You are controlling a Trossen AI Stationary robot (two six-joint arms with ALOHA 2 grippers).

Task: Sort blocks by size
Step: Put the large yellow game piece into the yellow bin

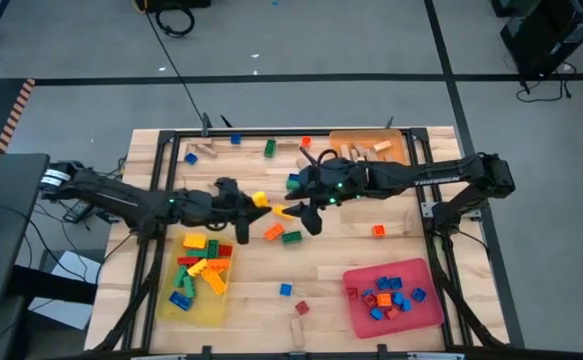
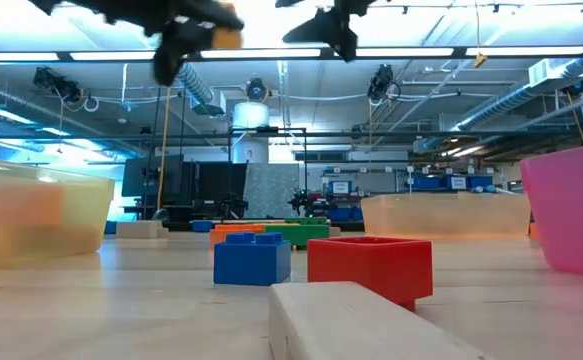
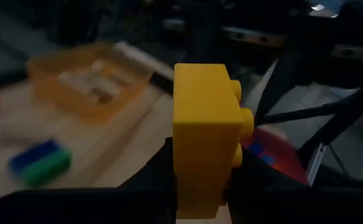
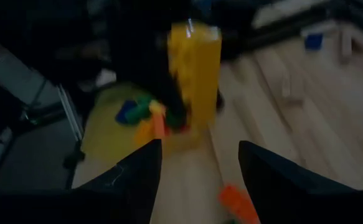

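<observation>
Above the wooden table (image 1: pixel 351 270), left jaws pinch a yellow block (image 3: pixel 206 137); right jaws spread, empty.

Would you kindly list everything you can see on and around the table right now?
Yellow blocks: two, one held in the air over the table's middle, one lying on the table.
Yellow tray: one, near left, holding mixed bricks in red, yellow, orange, green and blue.
Pink tray: one, near right, holding blue, red and orange bricks.
Orange tray: one, far right, with tan wooden pieces.
Loose blocks: several, scattered on the table in blue, green, orange, red and tan.
Table: one, pale wood with a black frame.
Left gripper: jaws shut on a yellow block, mid-table.
Right gripper: jaws open, just beside that block.
</observation>
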